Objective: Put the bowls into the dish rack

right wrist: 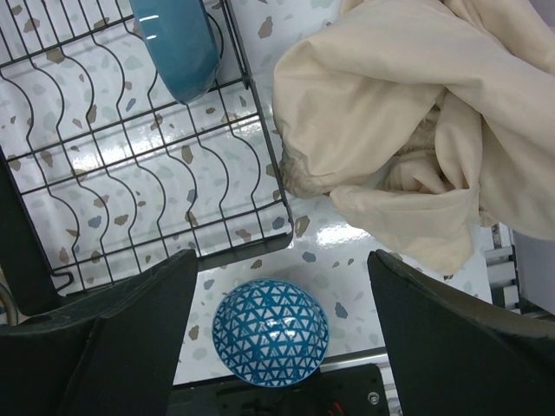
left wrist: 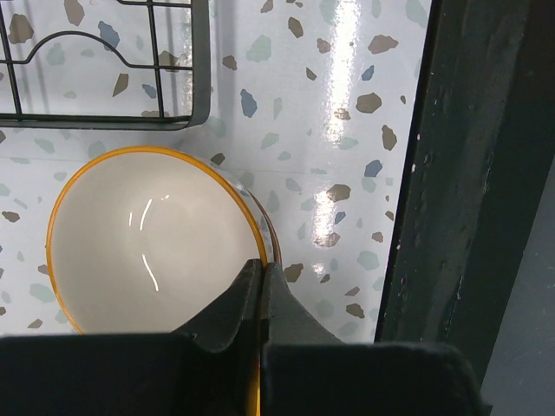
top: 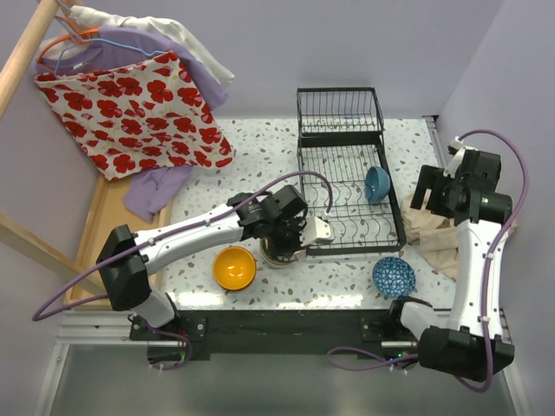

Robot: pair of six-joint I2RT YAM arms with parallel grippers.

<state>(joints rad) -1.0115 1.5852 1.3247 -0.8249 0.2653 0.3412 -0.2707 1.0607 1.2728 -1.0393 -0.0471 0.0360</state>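
left gripper (left wrist: 263, 269) is pressed nearly together on the rim of the cream bowl (left wrist: 147, 251), one finger inside and one outside, pinching it at the bottom centre of the left wrist view. the bowl sits on the speckled table (left wrist: 329, 104), just below the corner of the black wire rack (top: 342, 186) and outside it. its lower part is cut off behind the gripper's dark body. from the top camera this bowl is mostly hidden under the left wrist, in the middle of the frame.

right gripper (right wrist: 282, 260) is spread wide, its fingers filling the lower left and lower right corners of its view. between them lies the patterned bowl (right wrist: 270, 331), upside down, blue with white triangles, on the table just below the rack's corner.

one blue bowl (right wrist: 178, 43) stands on edge among the rack's wires, upper left of that view, its top cut off by the frame. a crumpled cream cloth (right wrist: 408, 104) fills the upper right, just beside the rack.

the yellow bowl (top: 234, 267) sits upright, lower centre-left of the top view, near the cream one. a red flowered cloth (top: 139, 108) hangs in the upper left.
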